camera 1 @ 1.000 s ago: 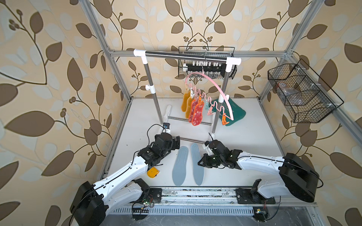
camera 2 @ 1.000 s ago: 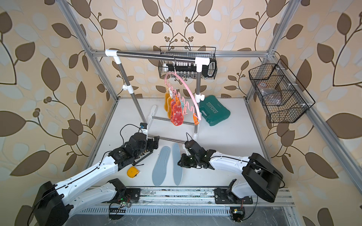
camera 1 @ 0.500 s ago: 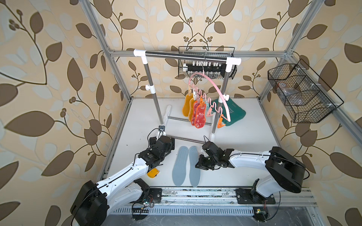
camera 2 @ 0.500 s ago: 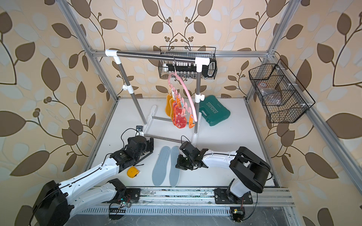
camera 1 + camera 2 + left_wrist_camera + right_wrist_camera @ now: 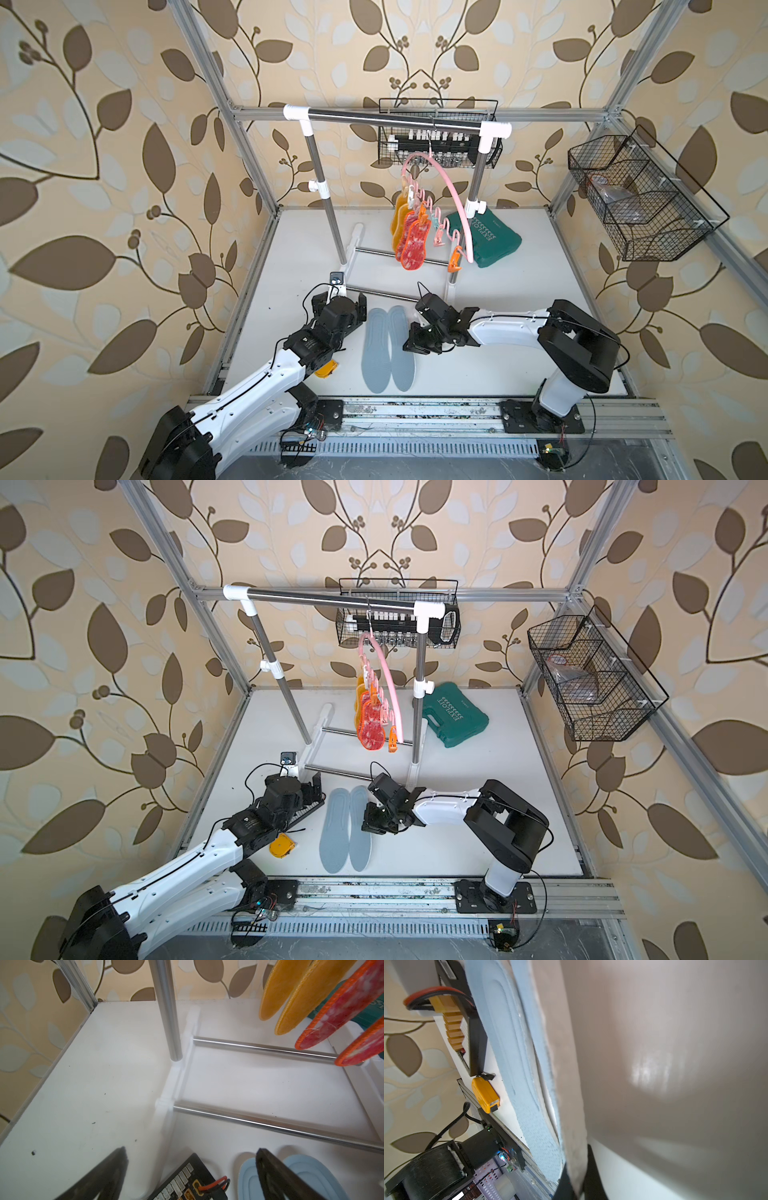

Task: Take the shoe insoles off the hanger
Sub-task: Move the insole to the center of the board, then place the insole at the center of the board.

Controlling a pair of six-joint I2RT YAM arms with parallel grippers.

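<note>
— How many hung on the hanger, upper centre?
— Four: two yellow insoles, two red insoles. Two blue insoles lay lower centre; right gripper seemingly pinched one's edge, left gripper gaped wide.

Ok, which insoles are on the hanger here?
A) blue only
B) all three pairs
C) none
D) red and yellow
D: the red insoles and yellow insoles hang clipped on the hanger, while the blue insoles lie on the table.
</note>
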